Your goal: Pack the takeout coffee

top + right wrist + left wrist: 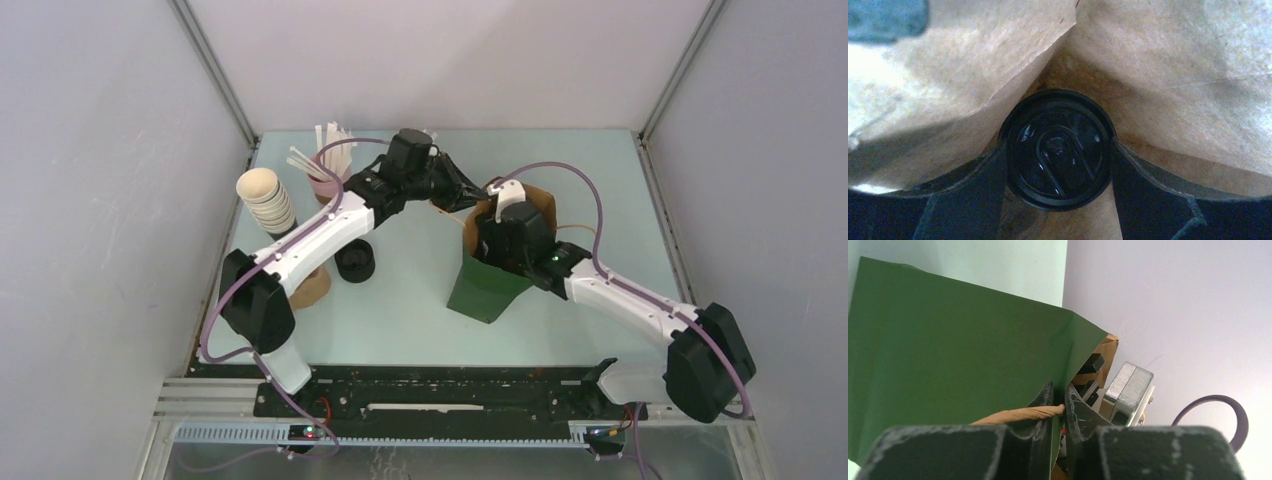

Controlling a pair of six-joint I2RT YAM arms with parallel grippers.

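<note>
Takeout coffee [1057, 142] sits inside the paper bag [487, 285], clamped at its sides by the right gripper [1058, 157]. Its black lid [1068, 117] faces straight up at the wrist camera, so the cup's long axis runs down the depth of the bag, in line with the gripper's reach.

Nearest, the bag's green wall stands on the table [400, 325], right of centre. A stack of loose lids [355, 262] lies well apart to its left.

Next, the right arm enters the bag's mouth from the near right. The cup hangs directly under that wrist with brown paper on every side. In the inspector's judgement the coming move is a straight descent and release, and only the right arm is placed for it. Whether the cup's base touches the bag floor cannot be told.

Farther, the left gripper [1058, 401] is pressed together on the bag's far-left rim, with the twisted paper handle [1023, 413] caught between its fingers. It appears to be bracing the mouth open. A stack of cups [265, 200] stands at the far left.

The overhead view shows both arms meeting at the bag, but the right wrist hides the cup. Only the right wrist view shows the cup and the grip on it. Only the left wrist view shows the pinch on the rim.
</note>
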